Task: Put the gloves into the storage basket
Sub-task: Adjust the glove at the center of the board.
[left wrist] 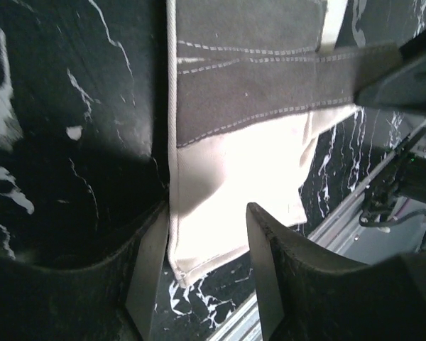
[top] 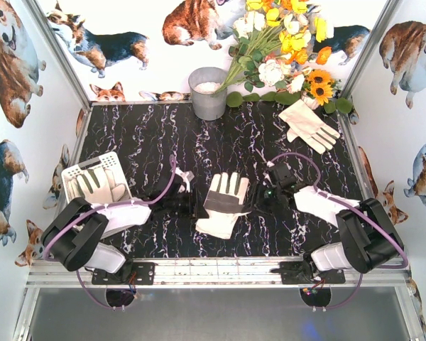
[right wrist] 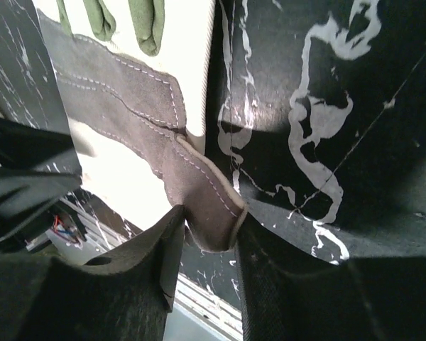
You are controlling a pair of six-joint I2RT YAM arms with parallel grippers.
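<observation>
As right jaws pinch thumb (right wrist: 209,213), glove (top: 224,206) points rearward, cuff (top: 214,226) nearest.

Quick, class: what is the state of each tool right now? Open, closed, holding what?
Left tool: open, fingers either side of the cuff of the middle glove, not yet pinching.
Right tool: closed on the same glove's grey thumb.

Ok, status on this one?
Right tool pinching cream-and-grey work glove mid-table; left tool astride its cuff, grip unclear. Another glove in white lattice basket. Nothing blocking.

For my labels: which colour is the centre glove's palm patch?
Dark grey, on the floppy cream-white work glove; the left wrist view shows it best.
</observation>
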